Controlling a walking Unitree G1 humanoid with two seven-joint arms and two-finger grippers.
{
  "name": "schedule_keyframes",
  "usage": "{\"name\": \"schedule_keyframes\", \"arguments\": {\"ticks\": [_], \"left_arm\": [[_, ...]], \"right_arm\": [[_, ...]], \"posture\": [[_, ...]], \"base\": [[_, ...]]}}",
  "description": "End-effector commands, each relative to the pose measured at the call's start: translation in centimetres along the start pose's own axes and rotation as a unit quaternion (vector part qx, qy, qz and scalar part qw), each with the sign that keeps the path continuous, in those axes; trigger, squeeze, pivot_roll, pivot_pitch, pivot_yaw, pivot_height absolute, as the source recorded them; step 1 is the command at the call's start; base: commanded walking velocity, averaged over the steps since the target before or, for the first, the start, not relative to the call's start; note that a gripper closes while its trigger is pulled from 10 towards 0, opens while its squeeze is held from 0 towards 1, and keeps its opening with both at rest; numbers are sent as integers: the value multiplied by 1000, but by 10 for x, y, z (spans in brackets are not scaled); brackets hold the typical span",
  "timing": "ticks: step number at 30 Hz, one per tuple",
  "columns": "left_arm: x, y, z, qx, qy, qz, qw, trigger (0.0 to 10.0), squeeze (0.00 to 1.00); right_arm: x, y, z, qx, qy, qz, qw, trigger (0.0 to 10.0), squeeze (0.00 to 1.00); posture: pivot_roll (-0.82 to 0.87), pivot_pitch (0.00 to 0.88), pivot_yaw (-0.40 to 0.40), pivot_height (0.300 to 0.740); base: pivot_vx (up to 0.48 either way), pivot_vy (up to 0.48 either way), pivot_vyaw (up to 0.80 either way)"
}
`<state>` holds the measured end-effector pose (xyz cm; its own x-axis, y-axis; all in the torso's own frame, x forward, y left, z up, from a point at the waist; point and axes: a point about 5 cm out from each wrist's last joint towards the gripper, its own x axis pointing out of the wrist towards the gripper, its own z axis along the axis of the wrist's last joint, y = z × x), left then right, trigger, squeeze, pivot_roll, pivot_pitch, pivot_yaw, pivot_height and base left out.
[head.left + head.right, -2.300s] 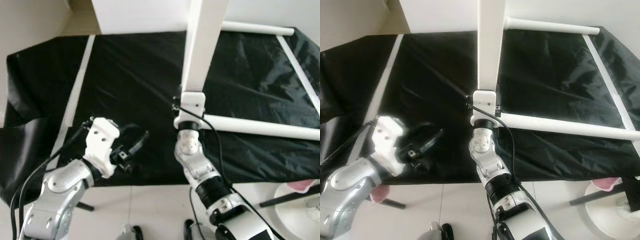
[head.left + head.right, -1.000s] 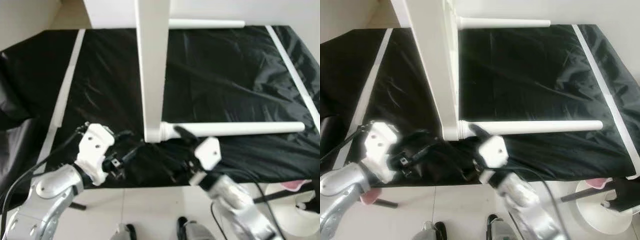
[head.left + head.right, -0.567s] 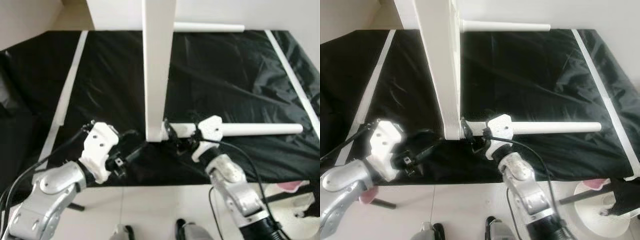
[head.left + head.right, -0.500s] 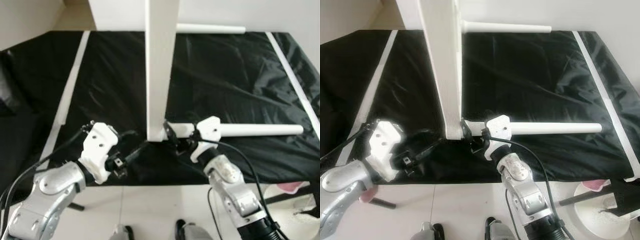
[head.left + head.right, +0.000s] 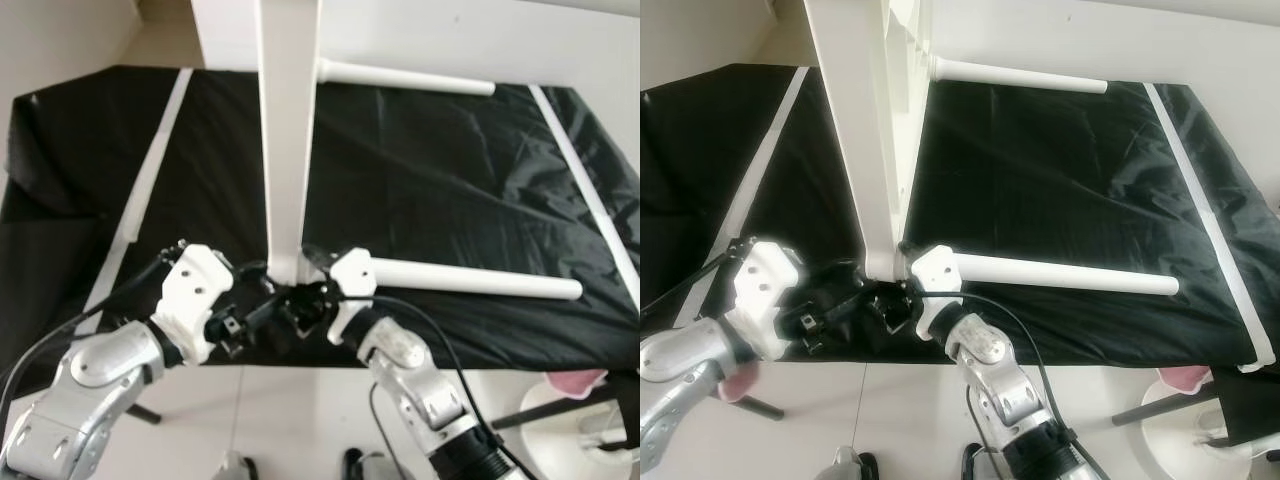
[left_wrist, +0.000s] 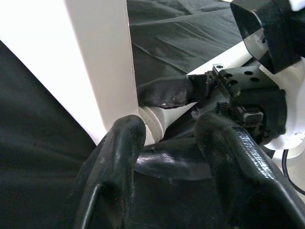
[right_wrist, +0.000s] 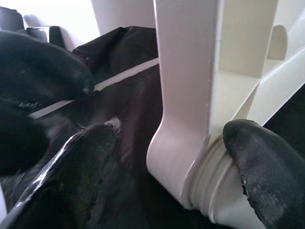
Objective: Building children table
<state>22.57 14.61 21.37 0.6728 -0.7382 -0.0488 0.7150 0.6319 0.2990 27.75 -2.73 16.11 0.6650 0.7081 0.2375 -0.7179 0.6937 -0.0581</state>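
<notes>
Across a table before the robot lies a black sheet (image 5: 430,180) with pale strips along its sides, and on it the white children table (image 5: 287,120) stands tipped on its edge, its top panel rising towards the camera. One table leg (image 5: 470,279) sticks out sideways from the lower corner of the panel, towards the robot's right, lying just above the sheet; a second leg (image 5: 405,78) juts the same way from the far corner. White tiled floor (image 5: 290,420) shows at the near edge of the sheet.

Both arms meet at the near corner, where the leg joins the panel. The right hand (image 5: 305,300) is at the ribbed base of the leg; in the right wrist view its two black fingers (image 7: 267,167) are spread apart, one on each side of the joint, not clamped on it. The left hand (image 5: 258,312) is just beside it from the robot's left, its fingers (image 6: 119,157) also parted, their tips close against the panel's corner and the base of the leg.
</notes>
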Motion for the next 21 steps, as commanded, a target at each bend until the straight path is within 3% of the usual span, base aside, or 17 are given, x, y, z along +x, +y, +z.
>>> {"name": "schedule_keyframes", "arguments": {"ticks": [1,10,12,13,15,16,17,18,21], "left_arm": [[0,-5,0,-5,-4,-31,999,10000,0],[-7,-16,-2,-25,15,-86,996,10000,0],[-6,-23,-7,-42,19,-97,994,10000,0],[-1,-31,-10,-58,15,-104,993,10000,0],[4,-35,-11,-66,10,-106,992,10000,0],[9,-36,-11,-67,6,-99,993,10000,0],[11,-36,-11,-67,5,-95,993,10000,0],[14,-31,-11,-60,2,-70,996,10000,0],[18,-14,-5,-33,-16,6,999,10000,0]], "right_arm": [[-4,1,-2,6,4,2,1000,10000,0],[-36,-39,21,-53,-19,-99,994,10000,0],[-42,-51,34,-108,-33,-148,982,10000,0],[-49,-58,48,-189,-54,-216,957,10000,0],[-53,-58,57,-234,-77,-255,935,10000,0],[-57,-56,66,-264,-101,-290,914,10000,0],[-59,-56,72,-278,-116,-308,902,10000,0],[-63,-55,83,-316,-138,-331,878,10000,0],[-69,-59,85,-335,-136,-349,865,10000,0]], "posture": [[45,174,-13,740],[26,188,-5,740],[19,186,-5,740],[15,178,-6,740],[12,173,-2,740],[11,169,6,740],[11,169,9,740],[8,165,23,740],[8,165,28,740]], "base": [[0,0,0],[0,0,0],[0,0,0],[0,0,0],[0,0,0],[0,0,0],[0,0,0],[0,0,0],[0,0,0]]}}
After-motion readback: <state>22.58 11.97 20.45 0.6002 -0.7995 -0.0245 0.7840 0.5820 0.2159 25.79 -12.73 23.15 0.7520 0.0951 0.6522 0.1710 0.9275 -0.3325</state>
